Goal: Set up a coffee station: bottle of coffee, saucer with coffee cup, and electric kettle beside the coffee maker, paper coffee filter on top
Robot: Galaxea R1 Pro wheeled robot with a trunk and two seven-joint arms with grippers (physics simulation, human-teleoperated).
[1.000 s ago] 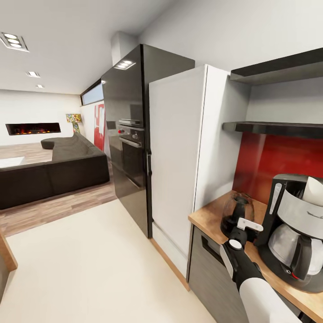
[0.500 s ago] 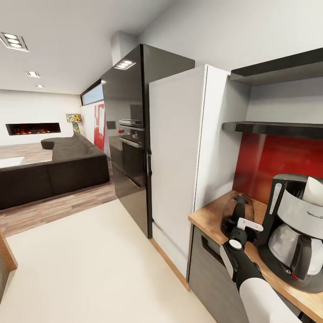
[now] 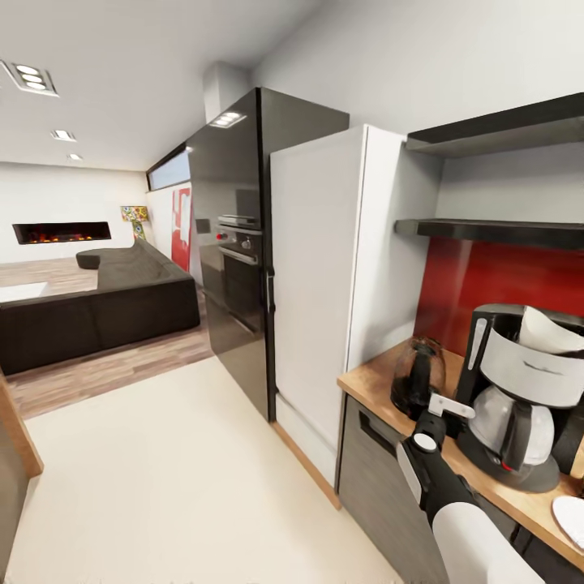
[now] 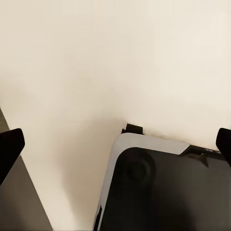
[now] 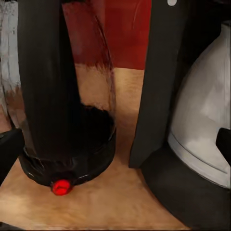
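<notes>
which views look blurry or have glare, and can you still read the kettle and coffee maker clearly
Head view: sharp, ceiling lights glare on the glossy black oven tower; electric kettle and coffee maker read clearly. Right wrist view: close and soft, kettle's red switch still clear. Left wrist view: mostly featureless pale floor.

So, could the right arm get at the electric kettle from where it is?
Probably yes. The right gripper is open just in front of the electric kettle, which stands apart from the coffee maker with bare kitchen countertop before it.
</notes>
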